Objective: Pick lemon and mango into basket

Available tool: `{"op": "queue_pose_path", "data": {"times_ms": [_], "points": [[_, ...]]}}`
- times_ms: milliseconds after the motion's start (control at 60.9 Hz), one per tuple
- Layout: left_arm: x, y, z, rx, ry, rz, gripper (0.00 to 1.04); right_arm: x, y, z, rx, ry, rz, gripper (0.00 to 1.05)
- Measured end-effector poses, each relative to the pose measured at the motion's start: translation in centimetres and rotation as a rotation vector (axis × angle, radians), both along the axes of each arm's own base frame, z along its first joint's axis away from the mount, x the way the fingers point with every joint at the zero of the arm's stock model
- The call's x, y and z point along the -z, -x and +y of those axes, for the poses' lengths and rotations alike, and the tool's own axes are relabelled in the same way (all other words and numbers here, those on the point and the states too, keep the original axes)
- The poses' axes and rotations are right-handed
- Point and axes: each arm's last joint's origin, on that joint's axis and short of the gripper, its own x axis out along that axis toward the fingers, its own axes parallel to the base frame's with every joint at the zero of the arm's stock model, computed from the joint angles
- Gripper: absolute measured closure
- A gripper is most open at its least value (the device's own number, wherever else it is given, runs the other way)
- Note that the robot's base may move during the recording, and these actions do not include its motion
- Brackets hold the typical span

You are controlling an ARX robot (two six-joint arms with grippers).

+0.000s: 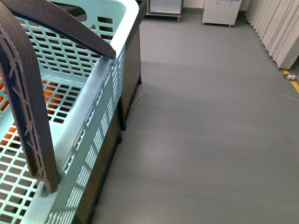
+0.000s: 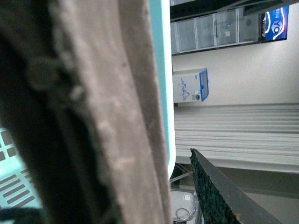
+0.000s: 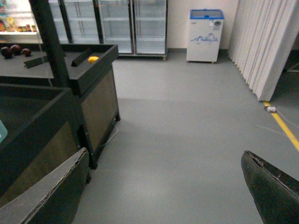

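Basket [image 1: 96, 88] fills the left of the front view. Right gripper [image 3: 164, 154] is spread wide and empty. Left gripper's finger [image 2: 212, 191] sits beside the brown handle [image 2: 117, 116]; can't tell its grip. Probable lemon [image 3: 93, 59] upper left on dark stand [image 3: 88, 77], well apart from the gripper. Mango not identifiable. Best to get closer, then descend from above, straddling the fruit's short axis.

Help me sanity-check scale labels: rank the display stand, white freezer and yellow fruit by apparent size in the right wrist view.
1. Display stand
2. White freezer
3. Yellow fruit
The stand's nearness inflates it.
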Motion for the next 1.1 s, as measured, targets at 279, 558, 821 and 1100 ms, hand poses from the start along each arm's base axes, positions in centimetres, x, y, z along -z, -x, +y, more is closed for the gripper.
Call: {"op": "queue_pose_path", "data": {"times_ms": [279,558,821,1100], "points": [[0.02,-0.01,0.03,-0.002,0.000,0.001,0.76,-0.01,0.00,0.00,0.001,0.000,0.000,0.09],[0.00,0.00,0.04,-0.001,0.000,0.000,0.76,-0.02,0.01,0.00,0.000,0.000,-0.001,0.09],[0.00,0.00,0.04,-0.003,-0.001,-0.001,0.76,-0.02,0.00,0.00,-0.002,0.000,-0.001,0.09],[0.00,0.00,0.04,-0.001,0.000,0.000,0.76,-0.01,0.00,0.00,0.000,0.000,-0.001,0.09]]}}
